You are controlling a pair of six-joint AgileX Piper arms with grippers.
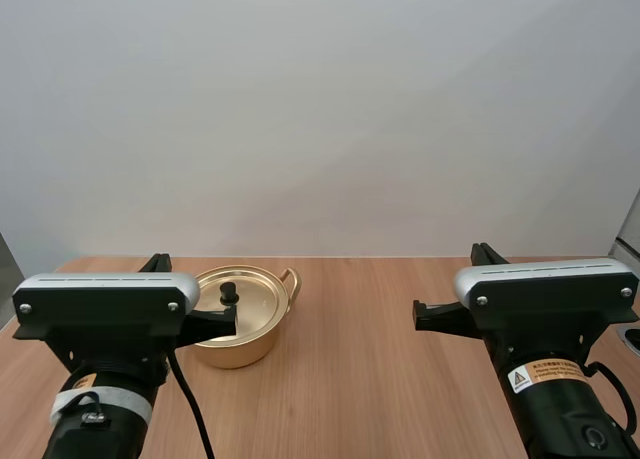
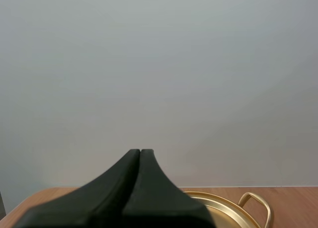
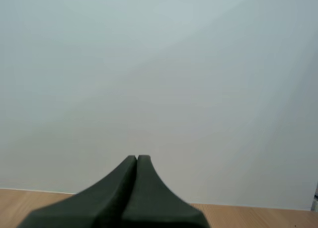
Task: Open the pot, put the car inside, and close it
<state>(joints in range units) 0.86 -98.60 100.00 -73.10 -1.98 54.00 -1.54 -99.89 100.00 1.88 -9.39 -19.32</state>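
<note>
We are holding our left fingers (image 2: 134, 161) pressed together into one dark wedge, gripping nothing, just beside the golden pot (image 1: 243, 344). Our right fingers (image 3: 132, 166) are likewise lying together, empty, over the wooden counter (image 1: 370, 379) and well apart from the pot. The pot is sitting on the counter's left side with its lid (image 1: 250, 304) on, black knob (image 1: 229, 292) standing upright.
</note>
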